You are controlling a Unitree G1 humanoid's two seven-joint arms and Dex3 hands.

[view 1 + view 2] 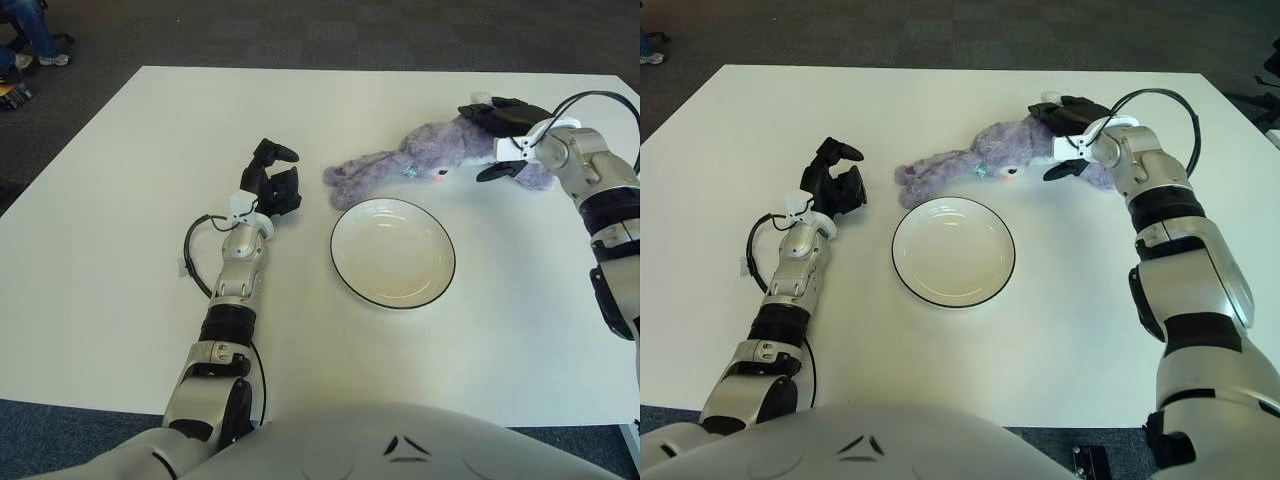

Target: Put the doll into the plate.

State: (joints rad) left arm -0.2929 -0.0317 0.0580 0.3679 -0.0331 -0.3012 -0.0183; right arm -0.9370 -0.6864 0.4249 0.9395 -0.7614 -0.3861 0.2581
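A purple plush doll (420,152) lies stretched out on the white table (120,250), just beyond the white black-rimmed plate (392,253), with its legs pointing left. My right hand (498,140) is at the doll's head end. Its black fingers (505,108) reach over the far side and the thumb (495,172) presses on the near side, so the head is clasped between them. The doll is still lying on the table. My left hand (272,185) shows left of the plate, its fingers loosely bent and holding nothing.
Dark carpet surrounds the table. A cable loops at my left wrist (195,250), and another arcs over my right forearm (600,100). A person's legs (30,30) show at the far left corner.
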